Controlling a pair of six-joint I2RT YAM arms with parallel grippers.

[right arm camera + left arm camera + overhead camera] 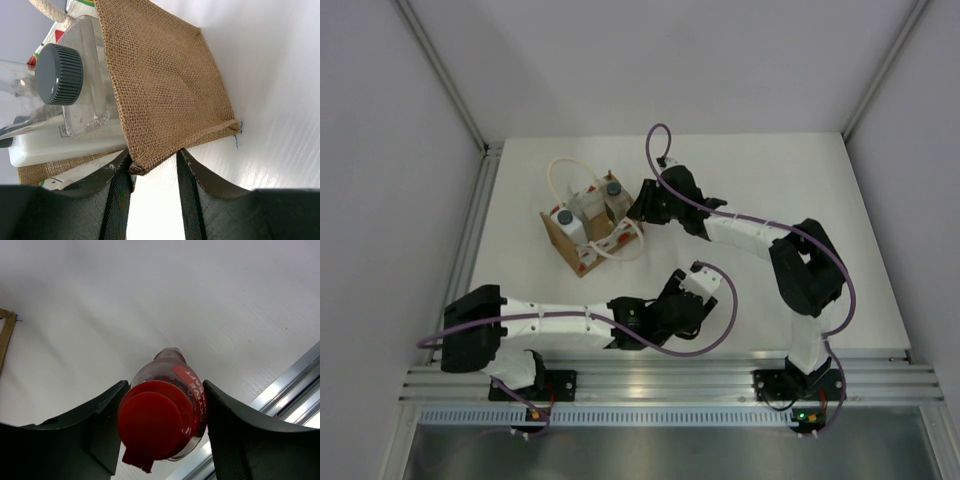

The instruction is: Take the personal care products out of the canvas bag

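Well, farthest left sits the bag (582, 250). My right hand (154, 165) is nipped nearly closed on the rim of its brown end panel, with the cloth pinched between the fingers. I judge that grip is there to keep the bag from sliding or tipping while things are lifted out. It is boxy, with a coarse tan weave, white red-patterned sides and pale cord handles flopped outward.

Just past that hand's fingertips, inside the bag, stands a clear bottle (87, 100) with a ribbed dark grey cap. A second bottle (565, 224), capped the same, shows at the end of the bag away from the hand.

To the right, well apart from the bag, my left hand (164, 405) is opening around the red bottle (175, 375), a finger to each side just below its cap. So that one is out. It is translucent with a red label. Its red flip cap faces the wrist and its base points down at the tabletop (150, 300); I can't tell whether it touches.
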